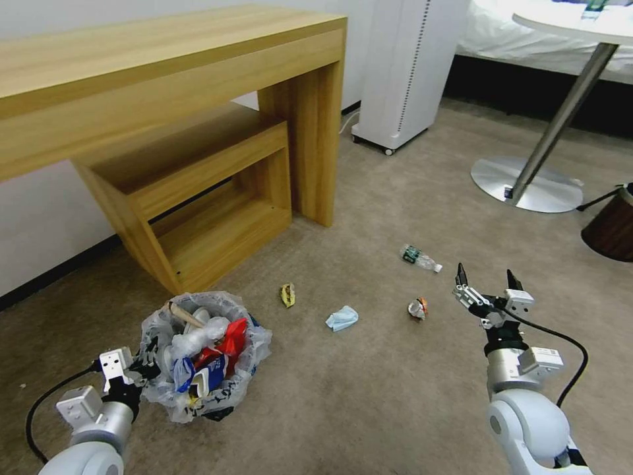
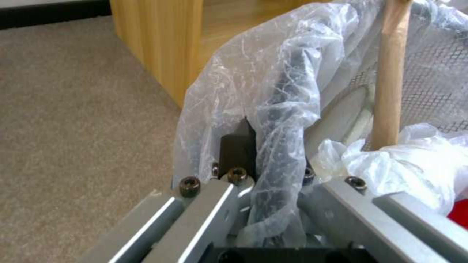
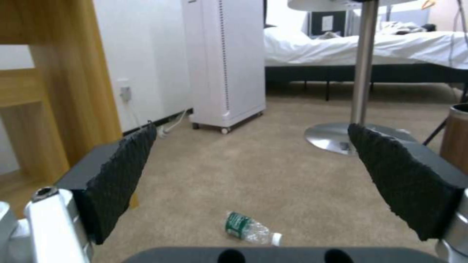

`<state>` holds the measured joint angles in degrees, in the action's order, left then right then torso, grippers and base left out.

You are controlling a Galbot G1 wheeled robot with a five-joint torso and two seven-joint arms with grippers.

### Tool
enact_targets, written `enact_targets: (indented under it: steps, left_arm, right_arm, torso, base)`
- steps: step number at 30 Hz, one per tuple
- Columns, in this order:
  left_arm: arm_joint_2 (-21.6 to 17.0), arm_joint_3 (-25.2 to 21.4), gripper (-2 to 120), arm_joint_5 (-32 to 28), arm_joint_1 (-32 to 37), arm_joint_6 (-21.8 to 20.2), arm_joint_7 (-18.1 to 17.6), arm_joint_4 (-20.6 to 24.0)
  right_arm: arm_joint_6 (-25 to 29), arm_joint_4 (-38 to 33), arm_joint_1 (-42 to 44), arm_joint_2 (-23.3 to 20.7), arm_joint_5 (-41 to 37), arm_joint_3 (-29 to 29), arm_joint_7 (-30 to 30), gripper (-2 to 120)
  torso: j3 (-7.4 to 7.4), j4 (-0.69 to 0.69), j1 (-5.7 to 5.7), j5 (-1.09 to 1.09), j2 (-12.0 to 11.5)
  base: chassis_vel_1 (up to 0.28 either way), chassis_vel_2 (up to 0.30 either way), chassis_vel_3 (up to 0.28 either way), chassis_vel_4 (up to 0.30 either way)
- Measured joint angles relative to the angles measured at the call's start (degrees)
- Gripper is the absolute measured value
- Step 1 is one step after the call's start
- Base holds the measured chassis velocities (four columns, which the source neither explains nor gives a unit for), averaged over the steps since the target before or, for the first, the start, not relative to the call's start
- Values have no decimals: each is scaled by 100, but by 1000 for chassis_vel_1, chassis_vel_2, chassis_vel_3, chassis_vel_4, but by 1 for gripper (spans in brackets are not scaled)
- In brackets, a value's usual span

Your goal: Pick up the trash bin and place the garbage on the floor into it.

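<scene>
Gripping the trash bin [image 1: 198, 356] by its crinkly bag-lined rim, left pincer [image 1: 135, 373]; right pincer [image 1: 486, 284] spread wide above carpet

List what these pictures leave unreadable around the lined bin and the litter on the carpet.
- Small round black trash bin: head view, its wall is wrapped by the crinkly translucent plastic bag.
- Left gripper: left wrist view, bag folds cover the jaws at the rim.
- Small yellow-brown scrap: head view, too small to identify.
- Brown wood-look cylinder bin: head view, cut off by the edge.
</scene>
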<state>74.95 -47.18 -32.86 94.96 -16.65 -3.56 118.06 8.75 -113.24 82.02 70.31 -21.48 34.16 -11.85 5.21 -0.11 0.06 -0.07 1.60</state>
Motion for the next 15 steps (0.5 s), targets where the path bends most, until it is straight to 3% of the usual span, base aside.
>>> enact_targets:
  steps: [15]
  left_arm:
    - [-78, -66, 1, -80, -8, -31, -14, 5]
  right_arm:
    - [301, 251, -70, 164, 264, 24, 205, 100]
  torso:
    - [0, 2, 0, 0, 0]
  base:
    - [0, 0, 0, 0]
